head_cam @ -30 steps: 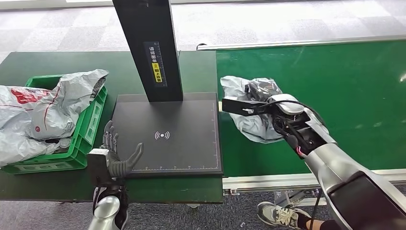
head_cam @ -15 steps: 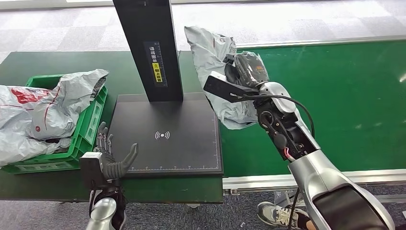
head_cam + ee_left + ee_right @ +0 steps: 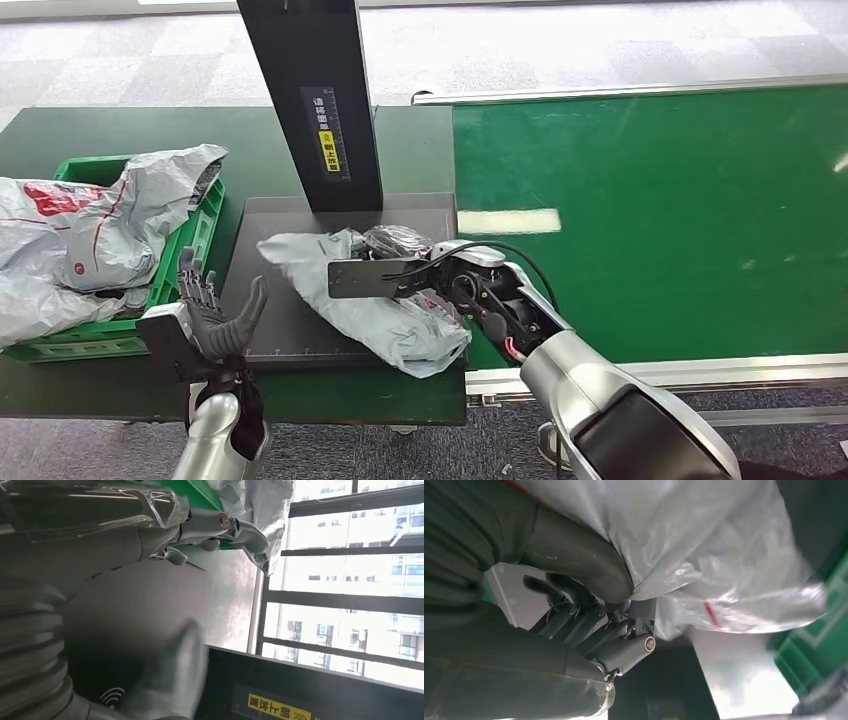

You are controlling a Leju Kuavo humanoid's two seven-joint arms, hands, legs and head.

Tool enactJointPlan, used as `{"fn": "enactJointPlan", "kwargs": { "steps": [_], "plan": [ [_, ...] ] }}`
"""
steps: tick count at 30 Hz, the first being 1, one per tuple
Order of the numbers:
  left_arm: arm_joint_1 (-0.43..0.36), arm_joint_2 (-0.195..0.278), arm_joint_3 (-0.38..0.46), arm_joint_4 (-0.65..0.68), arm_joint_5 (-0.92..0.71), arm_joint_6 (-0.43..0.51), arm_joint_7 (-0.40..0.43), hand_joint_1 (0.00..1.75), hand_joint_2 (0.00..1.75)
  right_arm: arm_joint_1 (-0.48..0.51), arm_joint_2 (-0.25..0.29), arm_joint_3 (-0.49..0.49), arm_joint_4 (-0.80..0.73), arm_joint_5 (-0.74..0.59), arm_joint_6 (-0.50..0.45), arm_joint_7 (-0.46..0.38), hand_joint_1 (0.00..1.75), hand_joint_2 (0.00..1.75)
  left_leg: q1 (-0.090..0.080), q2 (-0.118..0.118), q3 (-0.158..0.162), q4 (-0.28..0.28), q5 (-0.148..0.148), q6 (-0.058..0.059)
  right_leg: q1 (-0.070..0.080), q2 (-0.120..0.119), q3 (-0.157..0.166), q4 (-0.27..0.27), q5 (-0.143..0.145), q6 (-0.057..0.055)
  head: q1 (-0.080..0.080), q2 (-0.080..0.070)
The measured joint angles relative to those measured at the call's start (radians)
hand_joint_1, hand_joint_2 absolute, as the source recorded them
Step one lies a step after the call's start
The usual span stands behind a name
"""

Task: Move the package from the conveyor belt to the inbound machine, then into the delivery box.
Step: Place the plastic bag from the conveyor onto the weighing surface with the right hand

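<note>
Green tabletop (image 3: pixel 90 395) ran under everything on our left, with the belt (image 3: pixel 650 200) on the right and the black scanner plate (image 3: pixel 300 330) between them, its mast (image 3: pixel 310 100) rising behind. Our right hand (image 3: pixel 440 275) held the grey package (image 3: pixel 385 310) over the plate; in the right wrist view the thumb and dark fingers (image 3: pixel 589 605) were clamped into the plastic film (image 3: pixel 704 555). We could not tell whether the bag was resting on the plate or hanging just above it. Its near end drooped over the plate's front right corner, toward the table edge. Our left hand (image 3: pixel 205 315) stood at the plate's left edge, fingers spread, holding nothing, just beside the green crate (image 3: pixel 185 265) heaped with other grey bags (image 3: pixel 90 230).

As we judged it, the main risk was the overhang. If we let go there, the slack bag could slide off the corner, and a half-placed bag might not read. The film was loose and slippery, so the fingers could also snag it on release and drag it off. The crate looked full, so a later drop there could spill over its rim.
</note>
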Motion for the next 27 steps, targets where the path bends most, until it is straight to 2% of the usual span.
{"fn": "enactJointPlan", "kwargs": {
  "steps": [4, 10, 16, 17, 20, 21, 27],
  "plan": [
    [-0.025, -0.001, -0.008, 0.024, 0.023, 0.001, -0.001, 0.00, 1.75, 0.007, 0.010, 0.041, 0.058, -0.009, -0.002, 0.047, 1.75, 1.75, 0.000, 0.000, 0.000, 0.000, 0.000, 0.000, 0.000, 0.000, 0.000, 0.000, 0.000, 0.000, 0.000, 0.000],
    [-0.049, -0.006, -0.037, 0.057, 0.040, 0.008, -0.001, 0.00, 1.75, 0.027, 0.005, 0.056, 0.103, -0.048, -0.154, 0.099, 1.75, 1.75, 0.000, 0.000, 0.000, 0.000, 0.000, 0.000, 0.000, 0.000, 0.000, 0.000, 0.000, 0.000, 0.000, 0.000],
    [-0.050, -0.007, -0.044, 0.064, 0.041, 0.010, -0.001, 0.00, 1.75, 0.027, 0.003, 0.055, 0.111, -0.053, -0.170, 0.101, 1.75, 1.75, 0.000, 0.000, 0.000, 0.000, 0.000, 0.000, 0.000, 0.000, 0.000, 0.000, 0.000, 0.000, 0.000, 0.000],
    [-0.050, -0.007, -0.045, 0.066, 0.041, 0.010, -0.001, 0.00, 1.75, 0.027, 0.003, 0.055, 0.112, -0.054, -0.170, 0.101, 1.55, 1.75, 0.000, 0.000, 0.000, 0.000, 0.000, 0.000, 0.000, 0.000, 0.000, 0.000, 0.000, 0.000, 0.000, 0.000],
    [-0.051, -0.007, -0.053, 0.074, 0.043, 0.010, -0.001, 0.00, 1.75, 0.028, -0.002, 0.028, 0.121, -0.121, -0.207, 0.059, 0.24, 1.75, 0.000, 0.000, 0.000, 0.000, 0.000, 0.000, 0.000, 0.000, -0.001, 0.000, 0.000, 0.000, 0.000, 0.000],
    [-0.051, -0.008, -0.055, 0.076, 0.043, 0.009, -0.001, 0.00, 1.75, 0.030, -0.004, 0.008, 0.120, -0.160, -0.220, 0.027, 0.00, 1.75, 0.000, 0.000, 0.000, 0.000, 0.000, 0.000, 0.000, 0.000, 0.000, 0.000, 0.000, 0.000, 0.000, 0.000],
    [-0.052, -0.007, -0.065, 0.082, 0.044, 0.001, -0.002, 0.00, 1.75, 0.047, -0.016, -0.078, 0.097, -0.239, -0.237, -0.090, 0.00, 1.75, 0.000, 0.000, 0.000, 0.000, 0.000, 0.000, 0.000, 0.000, 0.000, 0.000, 0.000, 0.000, 0.000, 0.000]
  ]
}}
